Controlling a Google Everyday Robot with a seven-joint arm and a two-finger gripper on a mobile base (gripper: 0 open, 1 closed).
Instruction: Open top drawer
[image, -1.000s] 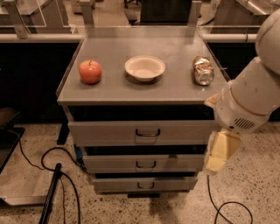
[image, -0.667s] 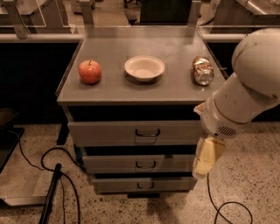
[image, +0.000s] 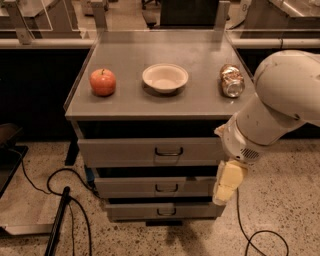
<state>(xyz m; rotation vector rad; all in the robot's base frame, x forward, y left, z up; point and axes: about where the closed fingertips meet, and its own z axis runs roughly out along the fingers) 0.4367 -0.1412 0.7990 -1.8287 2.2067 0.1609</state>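
The top drawer (image: 125, 151) is the widest grey metal drawer of the cabinet, with a small dark loop handle (image: 168, 151) at its middle. Its front sits about flush under the cabinet top. My gripper (image: 227, 184) is a cream-coloured piece hanging down from the white arm (image: 272, 110). It is in front of the cabinet's right edge, level with the second drawer. It is to the right of and below the top drawer's handle and does not touch it.
Two narrower grey drawers (image: 155, 187) (image: 160, 211) sit below. On the cabinet top (image: 130, 55) are a red apple (image: 102, 81), a white bowl (image: 165, 77) and a crumpled can (image: 231, 80). Black cables (image: 60, 200) lie on the speckled floor at left and lower right.
My arm has swung left, closer to the cabinet front, and the gripper has moved left with it. The drawers and the things on top have not moved.
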